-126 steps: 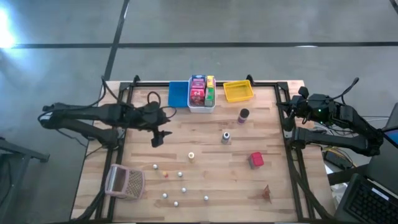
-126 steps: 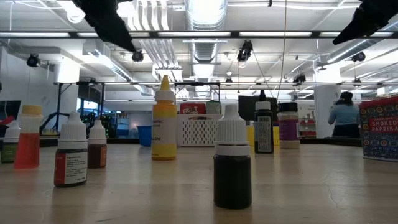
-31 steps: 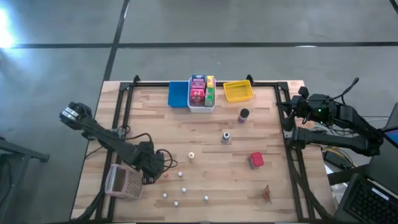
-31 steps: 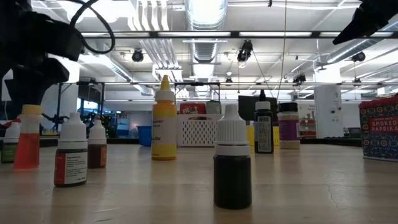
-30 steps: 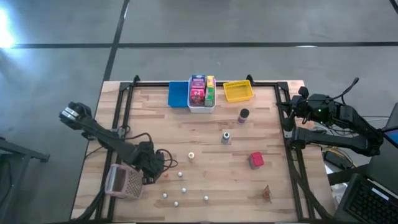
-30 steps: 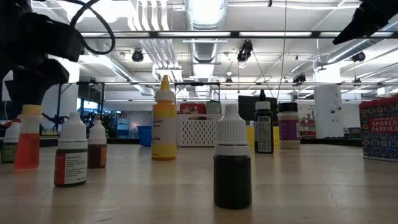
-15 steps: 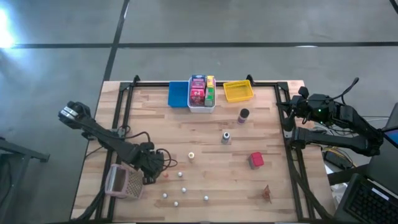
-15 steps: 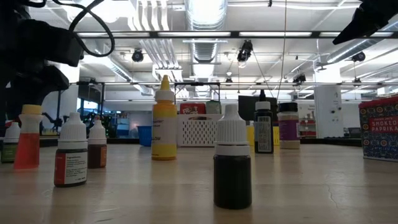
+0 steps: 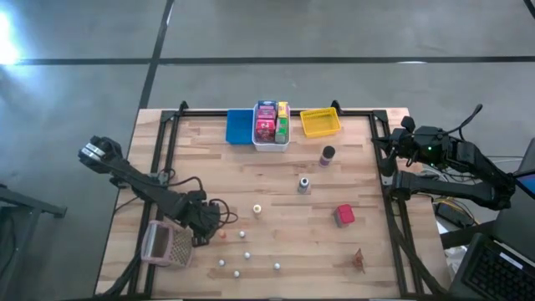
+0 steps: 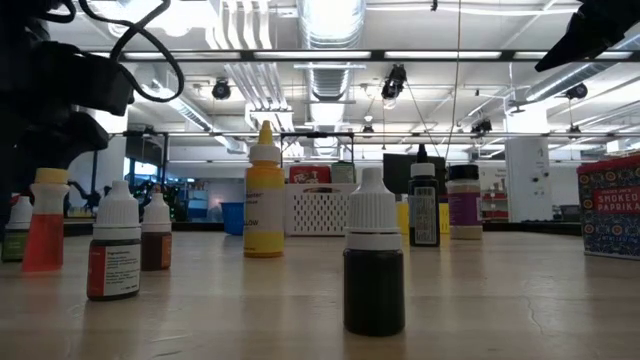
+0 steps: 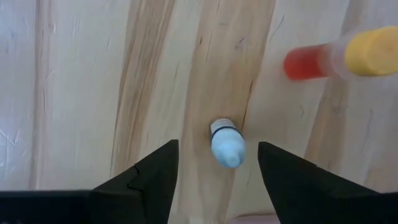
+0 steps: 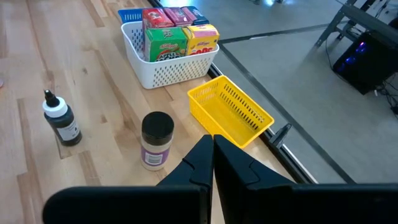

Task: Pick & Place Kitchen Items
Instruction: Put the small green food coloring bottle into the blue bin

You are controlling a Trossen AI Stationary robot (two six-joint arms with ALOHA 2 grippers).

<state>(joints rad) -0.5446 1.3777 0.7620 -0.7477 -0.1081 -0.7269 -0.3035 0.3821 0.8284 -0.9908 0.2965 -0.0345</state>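
Observation:
My left gripper points down at the table's near left, open. Between its fingers, touching neither, stands a small white-capped dropper bottle, upright on its base. A red bottle with a yellow cap stands just beside it. Several more small bottles stand on the near part of the table, with a yellow one farther in. A grey jar, a dark jar and a red box stand toward the right. My right gripper waits shut at the table's right edge.
A pinkish mesh basket lies close to my left gripper, at the near left. Along the far edge stand a blue bin, a white bin holding coloured boxes, and a yellow bin. A small brown thing lies near right.

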